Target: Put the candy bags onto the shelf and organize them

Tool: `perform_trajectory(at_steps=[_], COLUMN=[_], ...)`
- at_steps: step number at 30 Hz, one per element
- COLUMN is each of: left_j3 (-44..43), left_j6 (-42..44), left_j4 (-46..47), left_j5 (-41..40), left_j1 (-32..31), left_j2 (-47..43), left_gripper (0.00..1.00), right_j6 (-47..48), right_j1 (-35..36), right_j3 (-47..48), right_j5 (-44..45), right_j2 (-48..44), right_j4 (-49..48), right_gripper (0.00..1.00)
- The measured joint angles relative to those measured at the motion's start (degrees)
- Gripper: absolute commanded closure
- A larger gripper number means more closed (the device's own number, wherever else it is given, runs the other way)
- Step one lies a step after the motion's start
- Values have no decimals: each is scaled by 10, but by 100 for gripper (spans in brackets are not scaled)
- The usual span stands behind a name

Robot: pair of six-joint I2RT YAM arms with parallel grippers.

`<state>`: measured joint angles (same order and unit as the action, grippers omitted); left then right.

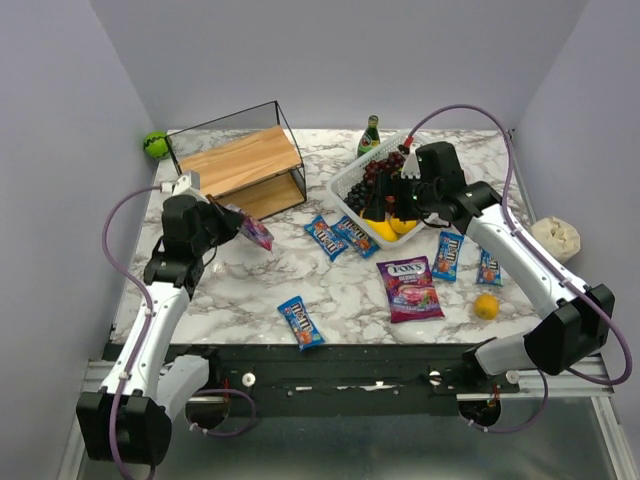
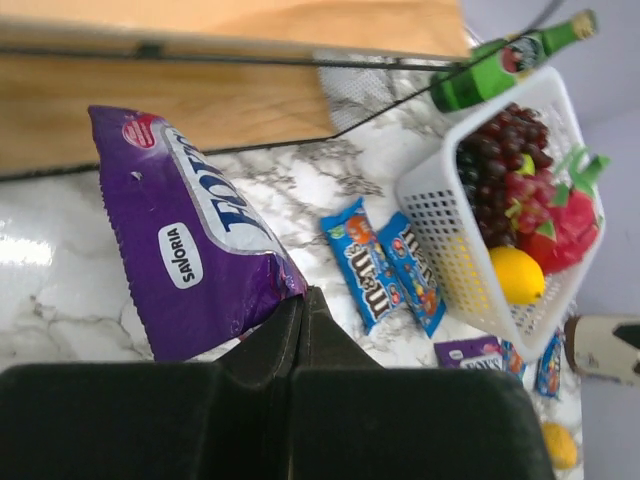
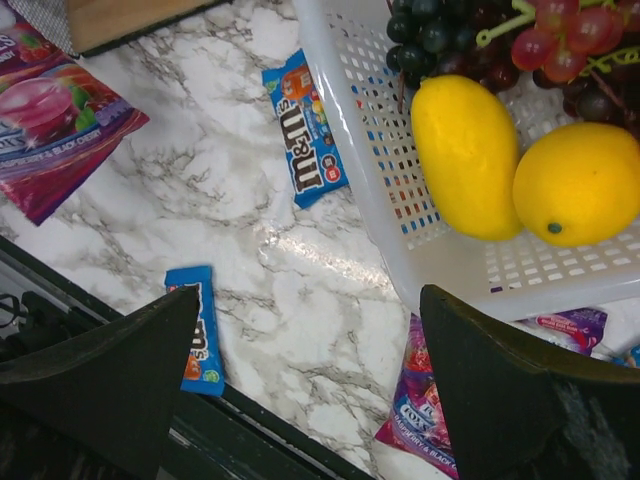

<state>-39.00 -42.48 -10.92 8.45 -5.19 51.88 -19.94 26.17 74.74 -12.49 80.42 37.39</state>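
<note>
My left gripper [image 1: 238, 226] is shut on a corner of a purple candy bag [image 1: 256, 232] and holds it above the table, just in front of the wire-and-wood shelf [image 1: 240, 165]. The left wrist view shows the bag [image 2: 200, 250] pinched between the closed fingers [image 2: 300, 305], with the shelf's boards [image 2: 200, 110] behind. A second purple bag [image 1: 410, 288] lies flat at centre right. Blue packets lie at centre [image 1: 325, 237], beside it [image 1: 357, 235], near the front edge [image 1: 300, 322] and at the right [image 1: 447, 255] [image 1: 490, 267]. My right gripper [image 1: 400, 207] [image 3: 310, 370] is open and empty over the basket's front edge.
A white lattice basket [image 1: 348, 182] with grapes and yellow fruit stands at the back centre, with a green bottle [image 1: 370, 137] behind it. A small orange [image 1: 486, 306] lies at the right front. A green ball [image 1: 155, 144] sits off the back left corner, and a white lump [image 1: 555, 238] off the right edge.
</note>
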Motion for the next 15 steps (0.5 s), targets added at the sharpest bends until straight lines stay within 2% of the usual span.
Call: perform_trajectory(at_steps=[8,15], left_j3=[-192,-349], left_j6=[140,196], left_j4=[-90,-114], left_j5=[124,174], left_j1=[0,0], left_j2=[66,202], left_gripper=[100,100], right_j6=[21,37], right_j1=[-10,-16], right_j3=[63,75], right_j5=[0,2], right_j2=[10,27], right_j4=[5,8], right_gripper=[0,0])
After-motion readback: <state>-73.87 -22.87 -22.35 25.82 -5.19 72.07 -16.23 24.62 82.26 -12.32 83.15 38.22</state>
